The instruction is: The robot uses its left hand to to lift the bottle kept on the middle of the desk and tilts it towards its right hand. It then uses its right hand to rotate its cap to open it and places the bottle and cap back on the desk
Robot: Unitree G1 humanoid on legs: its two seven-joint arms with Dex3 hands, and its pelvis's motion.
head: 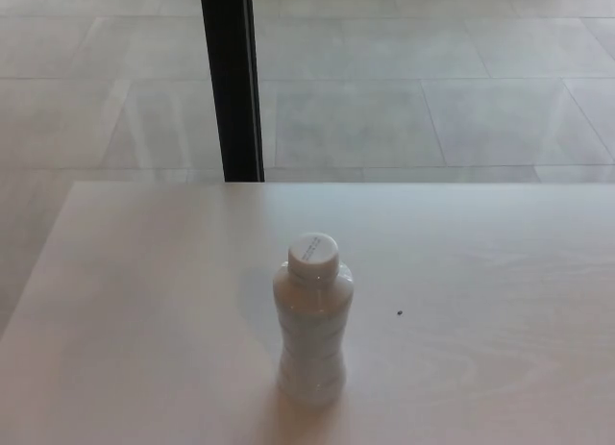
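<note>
Bottle [312,334]: upright, mid-desk [144,310], white cap [313,255] on. Neither of my hands shows, so their state is unknown (head view only). Risk: tall, narrow body may topple if my left hand nudges it.

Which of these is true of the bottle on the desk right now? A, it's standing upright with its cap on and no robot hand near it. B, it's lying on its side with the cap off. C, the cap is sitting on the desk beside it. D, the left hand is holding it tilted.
A: the bottle stands upright on the desk with its cap on, and neither hand shows.
</note>
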